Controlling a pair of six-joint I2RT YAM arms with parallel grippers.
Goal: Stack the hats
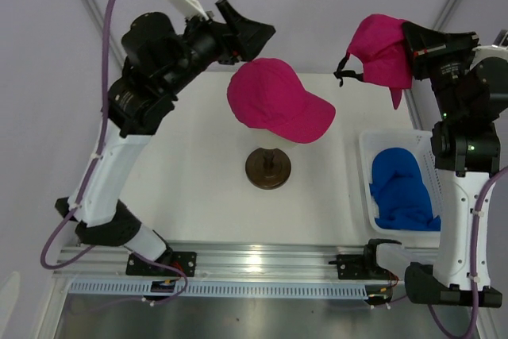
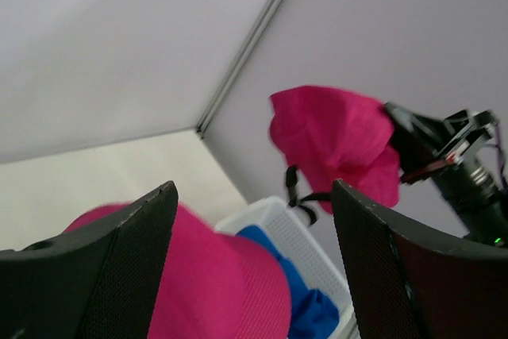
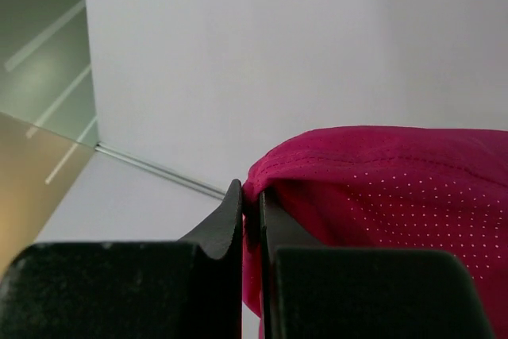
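Fingers (image 3: pixel 222 236) of the right gripper (image 1: pixel 417 45) are pinched together on the edge of the held pink cap (image 1: pixel 381 49), which hangs in the air above the far right corner of the table (image 1: pixel 190 156), strap side towards the centre. The left gripper (image 1: pixel 252 37) has its fingers (image 2: pixel 135 267) spread wide with nothing between them, and hovers just beside the far side of the seated pink cap (image 1: pixel 278 101).

The seated pink cap sits above the dark round stand (image 1: pixel 267 168); its support is hidden. Its long axis runs from the crown at far left to the brim at near right. From the right gripper it lies to the left and slightly nearer. The left gripper is closer to it, but the right arm carries the load.

A blue cap (image 1: pixel 401 184) lies in the white bin (image 1: pixel 364 166).
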